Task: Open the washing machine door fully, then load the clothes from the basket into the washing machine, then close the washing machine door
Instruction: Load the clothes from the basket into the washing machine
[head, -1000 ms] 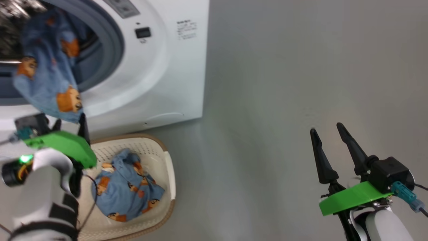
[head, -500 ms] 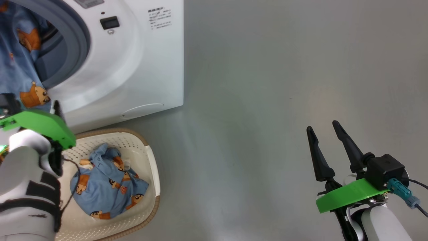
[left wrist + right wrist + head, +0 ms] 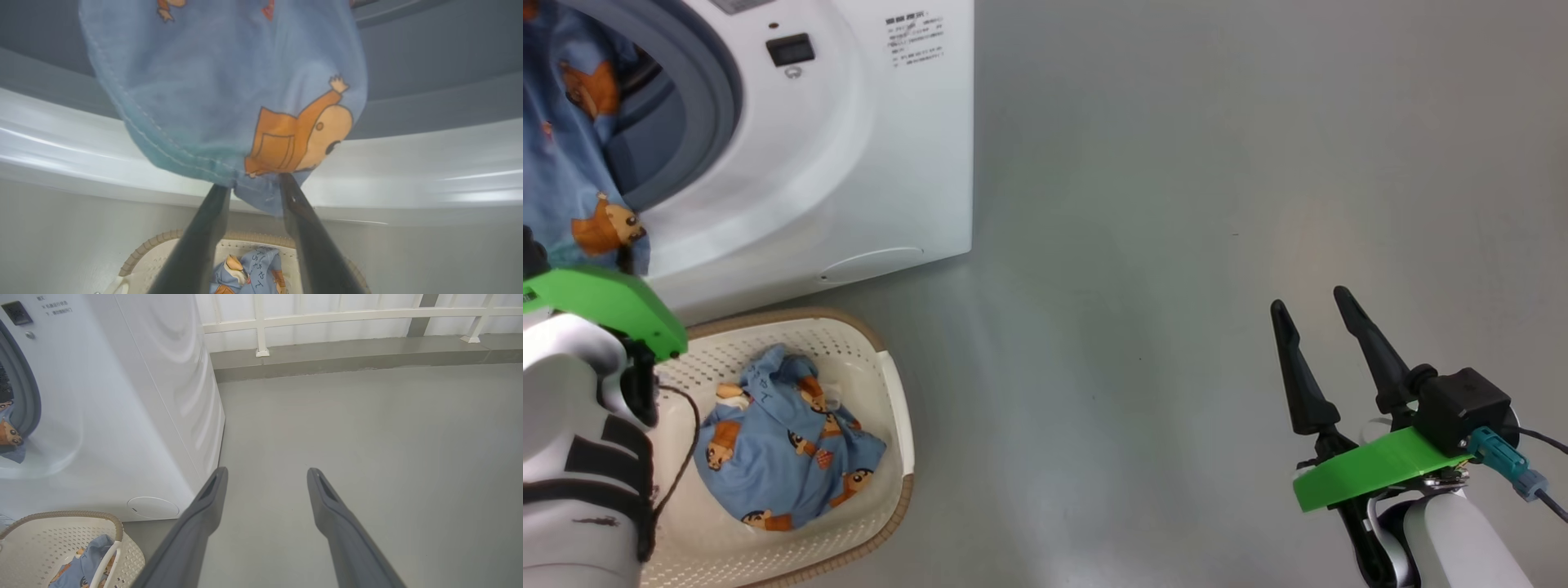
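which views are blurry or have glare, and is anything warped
Left wrist view: the hanging cloth is soft, close to the lens, with glare streaks on the washing machine front. Right wrist view: sharp, but the machine's side bows. Head view: sharp, pale sheen on the floor.

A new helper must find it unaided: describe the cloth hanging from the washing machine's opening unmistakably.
Find the big white washing machine; at its round opening, ringed by a grey-blue gasket, a light blue cloth with orange-brown cartoon figures hangs over the lip. Unlike the matching bundle crumpled in the cream basket on the floor, this one dangles outstretched.
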Controlling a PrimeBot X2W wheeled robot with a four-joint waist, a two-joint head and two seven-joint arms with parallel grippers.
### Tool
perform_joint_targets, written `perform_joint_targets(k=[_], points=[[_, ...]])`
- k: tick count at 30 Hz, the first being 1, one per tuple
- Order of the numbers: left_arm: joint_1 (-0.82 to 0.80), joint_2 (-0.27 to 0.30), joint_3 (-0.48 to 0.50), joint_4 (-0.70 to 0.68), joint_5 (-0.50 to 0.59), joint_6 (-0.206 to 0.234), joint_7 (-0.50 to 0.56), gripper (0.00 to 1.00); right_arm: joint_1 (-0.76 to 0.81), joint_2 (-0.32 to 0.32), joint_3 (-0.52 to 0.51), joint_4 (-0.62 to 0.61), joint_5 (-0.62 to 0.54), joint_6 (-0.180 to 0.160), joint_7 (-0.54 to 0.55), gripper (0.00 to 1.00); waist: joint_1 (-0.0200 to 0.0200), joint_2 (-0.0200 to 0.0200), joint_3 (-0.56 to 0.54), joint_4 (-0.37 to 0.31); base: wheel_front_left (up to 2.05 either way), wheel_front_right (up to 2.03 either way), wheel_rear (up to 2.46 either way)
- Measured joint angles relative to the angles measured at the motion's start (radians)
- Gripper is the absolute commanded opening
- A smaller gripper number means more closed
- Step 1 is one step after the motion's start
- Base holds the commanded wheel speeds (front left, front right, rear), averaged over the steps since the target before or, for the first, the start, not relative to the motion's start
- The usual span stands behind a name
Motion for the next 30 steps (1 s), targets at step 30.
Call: perform_joint_targets(k=[30], points=[[-0.255, 0.116, -0.118, -0.141, 0.042, -0.104, 0.151, 0.0, -0.073, 0.01, 0.03, 0.04, 0.032, 0.0, -0.028, 1.0, 0.0001, 0.0, 0.098, 0.067, 0.0, 0.0, 0.0]])
